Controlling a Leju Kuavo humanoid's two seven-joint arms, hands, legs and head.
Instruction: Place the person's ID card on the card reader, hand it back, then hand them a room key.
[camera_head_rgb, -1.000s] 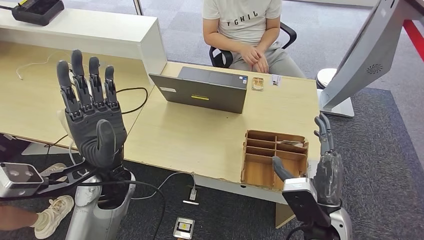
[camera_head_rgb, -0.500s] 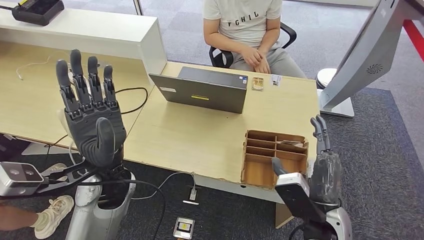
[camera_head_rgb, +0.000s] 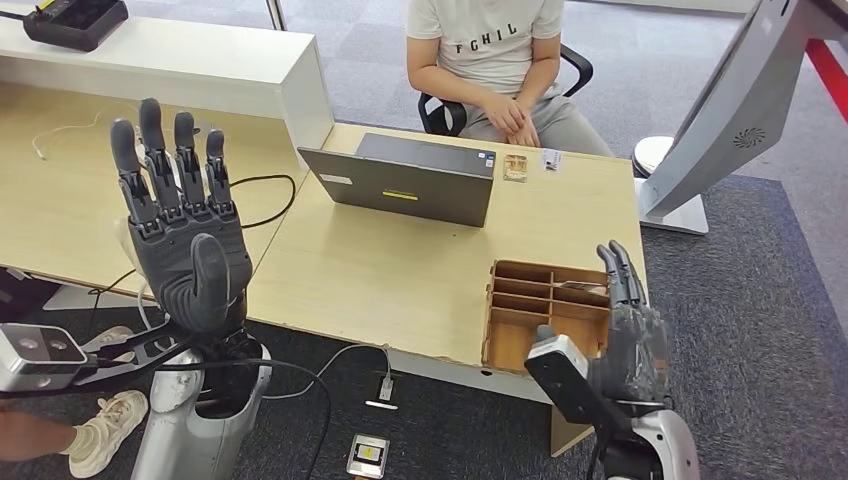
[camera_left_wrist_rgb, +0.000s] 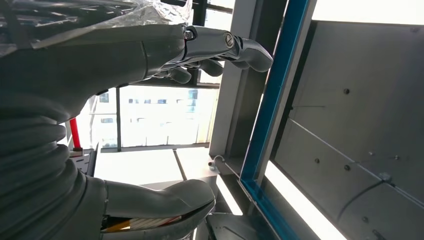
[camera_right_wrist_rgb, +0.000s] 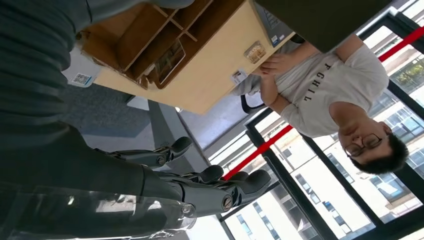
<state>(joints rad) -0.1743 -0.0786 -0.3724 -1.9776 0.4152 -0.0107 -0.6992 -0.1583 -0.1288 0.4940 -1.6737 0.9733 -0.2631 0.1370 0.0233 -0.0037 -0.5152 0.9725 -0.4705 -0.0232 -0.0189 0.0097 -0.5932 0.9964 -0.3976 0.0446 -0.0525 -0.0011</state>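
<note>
My left hand (camera_head_rgb: 180, 235) is raised above the table's near left edge, palm facing me, fingers straight up and apart, holding nothing; the left wrist view shows its fingers (camera_left_wrist_rgb: 220, 50) spread. My right hand (camera_head_rgb: 628, 335) hangs empty at the near right corner, fingers extended, beside a wooden divided box (camera_head_rgb: 520, 340) with a card (camera_head_rgb: 583, 291) in a far compartment. A small white card (camera_head_rgb: 550, 158) and a small wooden item (camera_head_rgb: 515, 167) lie at the far edge in front of the seated person (camera_head_rgb: 490, 60). The right wrist view shows the box (camera_right_wrist_rgb: 131, 36), card (camera_right_wrist_rgb: 239, 76) and person (camera_right_wrist_rgb: 320, 85).
An open grey laptop (camera_head_rgb: 410, 180) stands at the table's far middle. A white counter (camera_head_rgb: 200, 60) with a black device (camera_head_rgb: 75, 20) is at far left; a cable (camera_head_rgb: 265, 200) trails over the left table. A white screen stand (camera_head_rgb: 740, 110) rises at right.
My right hand has shifted left and slightly nearer, now against the box's right side. The left hand and the person have barely moved.
</note>
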